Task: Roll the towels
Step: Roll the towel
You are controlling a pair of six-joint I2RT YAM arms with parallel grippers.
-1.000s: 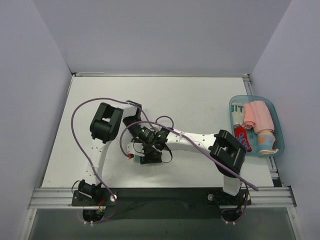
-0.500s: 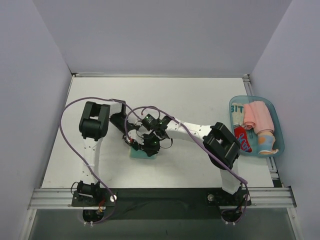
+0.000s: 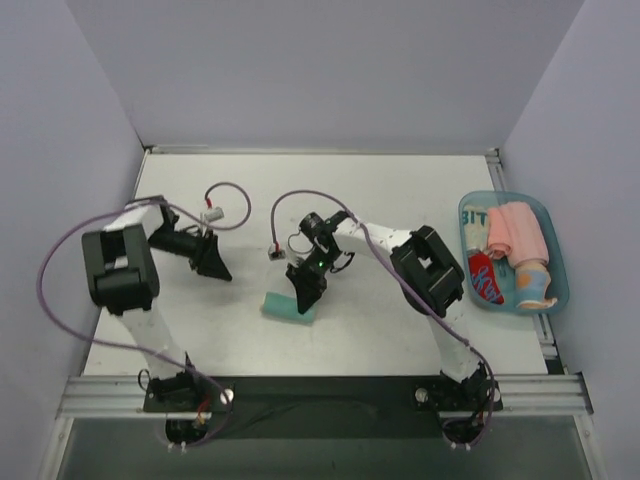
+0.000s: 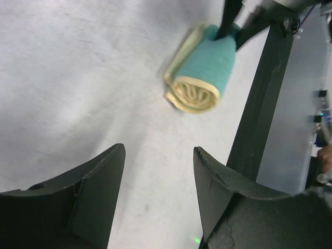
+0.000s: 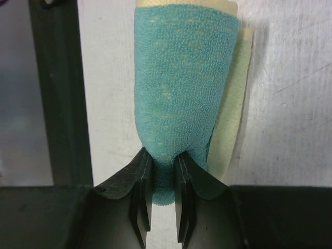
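A rolled teal towel [image 3: 284, 303] with a pale yellow inner layer lies on the table near the front middle. It also shows in the left wrist view [image 4: 204, 69] and in the right wrist view [image 5: 181, 98]. My right gripper [image 3: 306, 292] is shut on the near end of the roll [image 5: 162, 176], pinching the teal cloth between its jaws. My left gripper [image 3: 222, 268] is open and empty, well to the left of the towel, its fingers [image 4: 98, 176] spread above bare table.
A teal tray [image 3: 551, 295] at the right edge holds a rolled pink towel [image 3: 516, 231], a red patterned cloth and other rolled towels. The front rail [image 4: 259, 98] runs close by the teal roll. Grey walls enclose the table.
My left arm has swung away from the towel to the left and opened. My right gripper has stayed at the teal roll, now uncovered on the table.
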